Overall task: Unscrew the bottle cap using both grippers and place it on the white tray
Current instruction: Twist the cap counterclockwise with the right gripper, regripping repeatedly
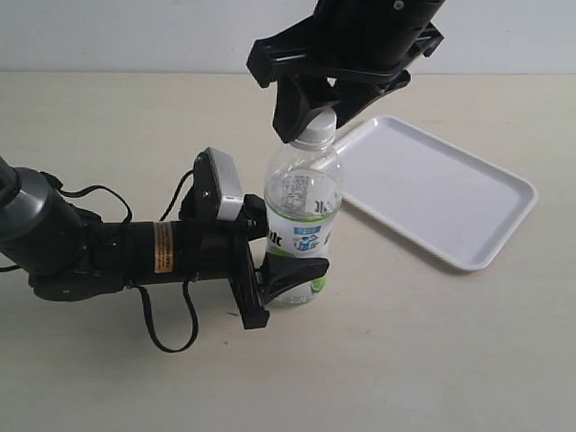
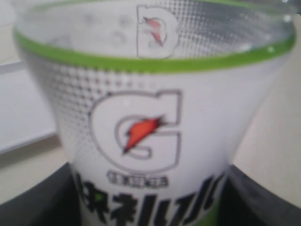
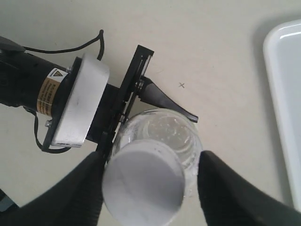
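Note:
The bottle [image 1: 303, 202] stands upright on the table, clear, with a white, blue and green label. My left gripper [image 1: 291, 256] is shut on its lower body from the left. In the left wrist view the bottle's label [image 2: 155, 117] fills the frame, with black fingers [image 2: 33, 202] pressed at both sides. My right gripper [image 1: 321, 122] reaches down from above and straddles the white bottle cap [image 1: 319, 133]. In the right wrist view the cap [image 3: 143, 183] lies between the fingers [image 3: 70, 197]; one touches it and the other stands apart, so the right gripper [image 3: 148, 188] is open. The white tray [image 1: 432, 194] lies to the right.
The left arm's black body and loose cable [image 1: 164, 325] stretch across the table's left side. The tray's rim [image 3: 275, 94] shows at the edge of the right wrist view, a short way from the bottle. Beige tabletop [image 1: 435, 356] surrounds everything.

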{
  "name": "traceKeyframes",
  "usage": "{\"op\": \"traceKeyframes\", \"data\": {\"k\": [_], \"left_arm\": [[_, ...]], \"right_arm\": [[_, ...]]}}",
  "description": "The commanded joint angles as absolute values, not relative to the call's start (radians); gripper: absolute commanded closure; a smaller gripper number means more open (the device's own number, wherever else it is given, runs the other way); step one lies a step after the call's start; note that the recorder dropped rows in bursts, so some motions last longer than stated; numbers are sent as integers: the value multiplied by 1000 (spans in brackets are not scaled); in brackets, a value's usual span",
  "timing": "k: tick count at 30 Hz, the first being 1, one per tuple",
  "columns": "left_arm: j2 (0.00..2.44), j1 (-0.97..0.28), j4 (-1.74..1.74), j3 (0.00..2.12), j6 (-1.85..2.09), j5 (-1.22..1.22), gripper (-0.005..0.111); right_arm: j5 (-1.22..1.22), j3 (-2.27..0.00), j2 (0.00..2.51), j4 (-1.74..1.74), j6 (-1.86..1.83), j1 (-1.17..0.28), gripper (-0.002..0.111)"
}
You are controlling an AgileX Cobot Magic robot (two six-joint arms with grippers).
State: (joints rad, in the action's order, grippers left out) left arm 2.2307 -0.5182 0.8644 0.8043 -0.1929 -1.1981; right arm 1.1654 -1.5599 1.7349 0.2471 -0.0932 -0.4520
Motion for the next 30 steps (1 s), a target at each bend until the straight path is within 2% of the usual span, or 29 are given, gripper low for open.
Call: {"op": "traceKeyframes", "data": {"k": [1,5,8,11,14,21,26,28,30], "left_arm": [[2230,-519,863,805,-185,-1182,107],[2230,-519,863,805,-185,-1182,107],[2230,-519,863,805,-185,-1182,107],[2230,-519,863,805,-185,-1182,107],[2230,-519,863,805,-185,-1182,107],[2230,-519,863,805,-185,-1182,107],[2230,-519,863,805,-185,-1182,107],[2230,-519,863,805,-185,-1182,107],[2230,-519,863,805,-185,-1182,107]], "right_arm": [[1156,-1566,1732,231,-96,-453,74],[1156,-1566,1732,233,-130,-453,97],[1156,-1566,1732,237,-213,-453,108],[1166,-1566,1732,251,-357,-453,108],[1208,-1566,1732,249,-700,-453,108],[1210,-1566,1732,246,-1190,-453,108],[1210,-1566,1732,241,-1198,-453,108],[1204,-1566,1732,271,-1154,-453,104],[1202,-1566,1732,284,-1128,-453,95]]}}
